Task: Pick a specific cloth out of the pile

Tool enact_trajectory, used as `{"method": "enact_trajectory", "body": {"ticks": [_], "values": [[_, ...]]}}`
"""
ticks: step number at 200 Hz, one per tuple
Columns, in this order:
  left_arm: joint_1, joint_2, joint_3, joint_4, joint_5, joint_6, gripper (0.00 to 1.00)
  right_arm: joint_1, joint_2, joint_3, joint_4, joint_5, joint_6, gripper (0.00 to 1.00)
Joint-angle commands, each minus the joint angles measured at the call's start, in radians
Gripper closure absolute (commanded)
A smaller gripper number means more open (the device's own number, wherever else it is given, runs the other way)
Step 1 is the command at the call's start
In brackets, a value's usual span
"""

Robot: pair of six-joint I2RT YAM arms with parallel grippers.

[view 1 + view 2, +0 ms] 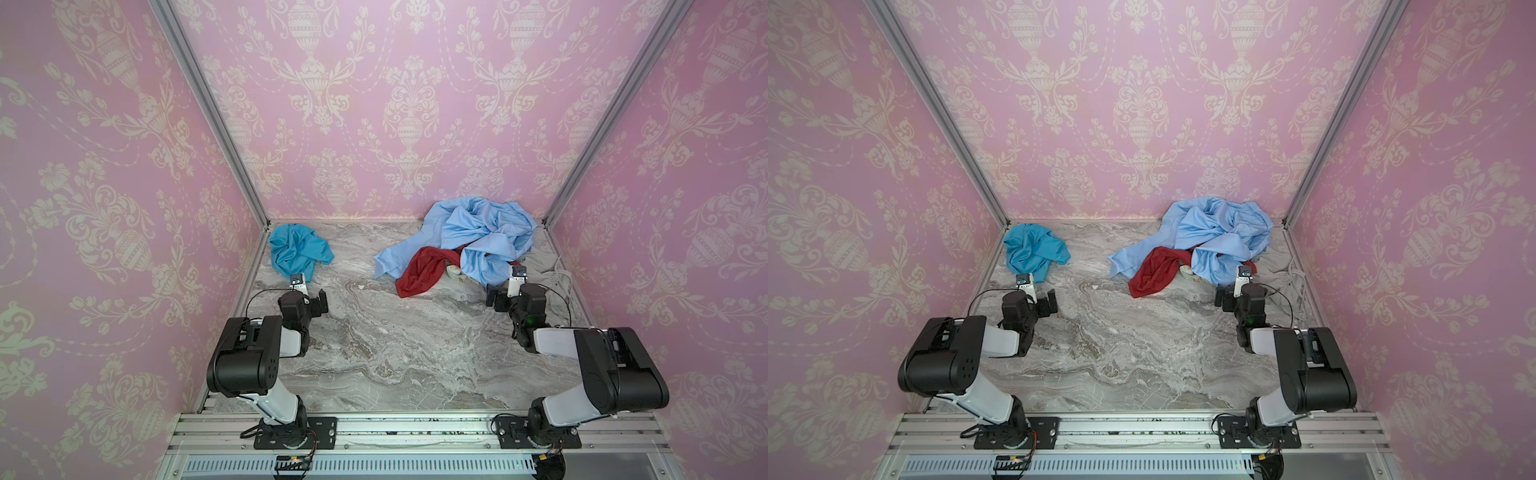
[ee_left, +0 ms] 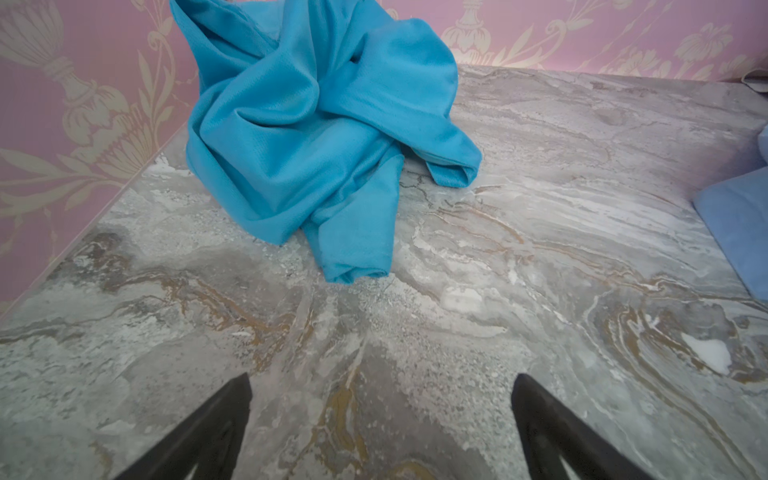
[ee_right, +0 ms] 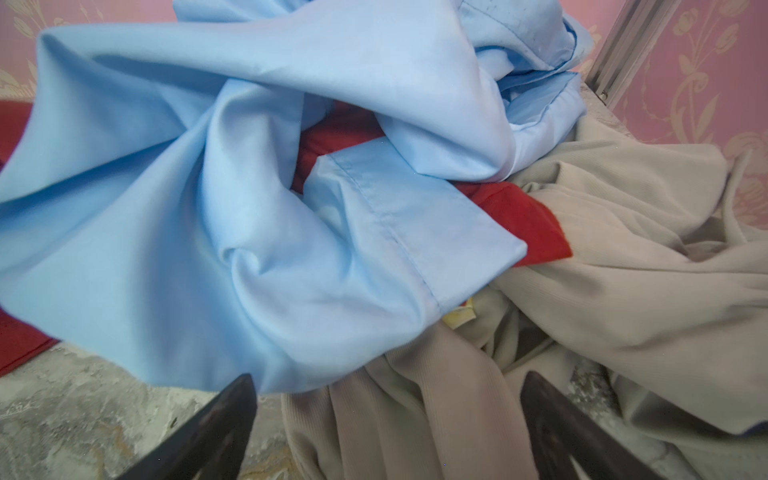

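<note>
Crouching arms: in both top views both fold low over the table (image 1: 395, 340); left gripper (image 1: 308, 294) at 9 o'clock, right gripper (image 1: 503, 291) at 3.
Cloth: the cloth (image 1: 297, 249) lies crumpled at 10 o'clock, well apart from the pile (image 1: 478, 237) at 2.
Left wrist: fingers (image 2: 220, 415) spread wide, empty; cloth near at 12, apart from them.
Right wrist: fingers (image 3: 224, 419) spread, holding nothing; pale garment (image 3: 249, 208), red cloth (image 3: 528, 220) and grey cloth (image 3: 623, 249) just ahead.
</note>
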Motion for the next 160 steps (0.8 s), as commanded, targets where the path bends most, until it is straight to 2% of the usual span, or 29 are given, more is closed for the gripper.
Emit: {"method": "enact_trajectory", "body": {"ticks": [1,14,160], "values": [[0.001,0.019,-0.014,0.144,0.017,0.012,0.01,0.001,0.033,-0.045,0.179,-0.01,-0.004,0.0],[-0.004,0.001,-0.001,0.082,0.006,0.014,0.01,0.004,0.029,-0.044,0.166,0.004,-0.002,0.0],[-0.024,0.008,-0.006,0.108,-0.023,0.032,0.01,0.001,0.03,-0.044,0.172,-0.009,-0.002,0.0]]}}
